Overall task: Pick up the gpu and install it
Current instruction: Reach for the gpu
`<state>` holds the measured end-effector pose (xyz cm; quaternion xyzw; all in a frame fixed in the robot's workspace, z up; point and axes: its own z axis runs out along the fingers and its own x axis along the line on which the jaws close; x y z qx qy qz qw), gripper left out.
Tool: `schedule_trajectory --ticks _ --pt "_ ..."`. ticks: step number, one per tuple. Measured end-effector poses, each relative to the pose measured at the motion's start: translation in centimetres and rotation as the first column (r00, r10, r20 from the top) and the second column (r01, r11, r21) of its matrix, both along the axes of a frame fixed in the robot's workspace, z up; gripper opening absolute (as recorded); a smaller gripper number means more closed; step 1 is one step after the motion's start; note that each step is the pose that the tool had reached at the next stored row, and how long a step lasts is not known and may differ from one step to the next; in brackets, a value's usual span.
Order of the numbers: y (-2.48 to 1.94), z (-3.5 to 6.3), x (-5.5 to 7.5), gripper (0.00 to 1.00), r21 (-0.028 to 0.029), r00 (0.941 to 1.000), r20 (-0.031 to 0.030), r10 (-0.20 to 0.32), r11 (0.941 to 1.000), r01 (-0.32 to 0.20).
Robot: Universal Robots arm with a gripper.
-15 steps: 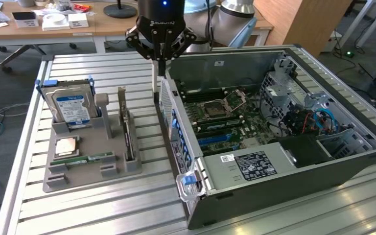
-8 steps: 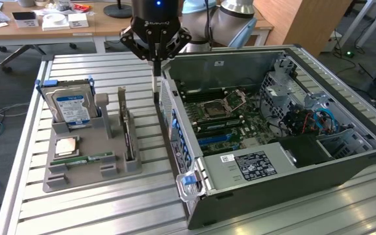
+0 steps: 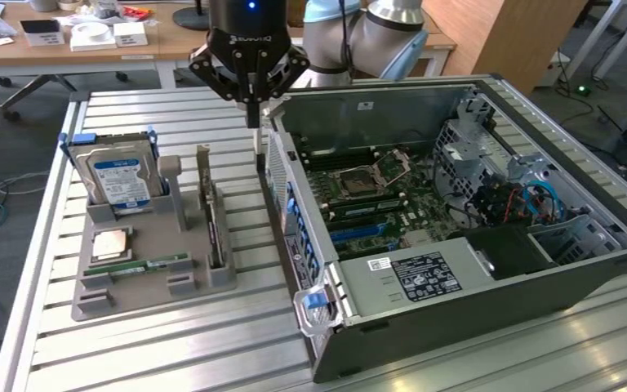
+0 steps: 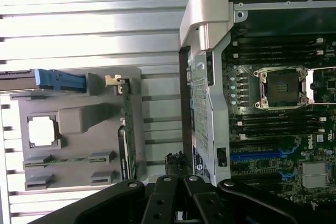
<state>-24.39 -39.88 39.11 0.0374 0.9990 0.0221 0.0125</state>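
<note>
I am hovering in the upper middle of the exterior view, my gripper [image 3: 252,122] hanging over the gap between the grey holder [image 3: 140,286] and the open computer case [image 3: 575,269], close to the case's near wall. My fingers [image 3: 252,110] are pressing together and carrying nothing. The gpu [image 3: 215,224] is standing on edge in 1 slot of the holder, which is lying on the slatted counter [image 3: 161,351] at the exterior view's left of the case. The card is sitting near the hard drive [image 3: 117,175], well below me in the frame, and nothing is touching it. I am judging the job as barely begun: the card is not yet lifted, and the motherboard [image 3: 374,196] is showing its blue slots [image 3: 359,235] bare. The 2 steps, pick-up and install, are both waiting.
</note>
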Motion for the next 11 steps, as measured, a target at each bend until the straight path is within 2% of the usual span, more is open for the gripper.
schedule_trajectory --ticks 11 --pt "0.0 -0.04 -1.5 0.11 0.0 1.0 0.0 0.0 1.0 0.0"
